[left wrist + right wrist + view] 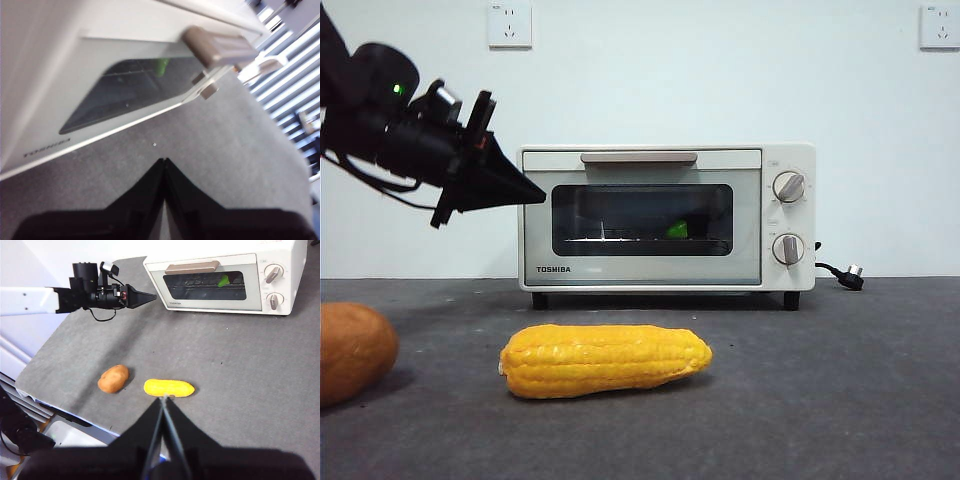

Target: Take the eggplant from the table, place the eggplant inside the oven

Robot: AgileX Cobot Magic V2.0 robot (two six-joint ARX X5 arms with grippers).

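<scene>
The cream-white oven (640,270) stands at the back of the table (840,380) with its glass door shut. Through the glass only the green stem cap of the eggplant (677,230) shows, lying on the wire rack; its purple body is lost in the dark. The cap also shows in the left wrist view (161,66) and the right wrist view (223,281). My left gripper (542,197) is shut and empty, its tip just off the door's upper left corner (164,161). My right gripper (164,399) hangs shut and empty, high over the table's front.
A yellow corn cob (605,360) lies in front of the oven. A rounded orange-brown vegetable (350,350) sits to its left. The oven's bar handle (638,158) runs along the door's top, two knobs (788,186) sit on the right, and its plug (850,275) lies behind.
</scene>
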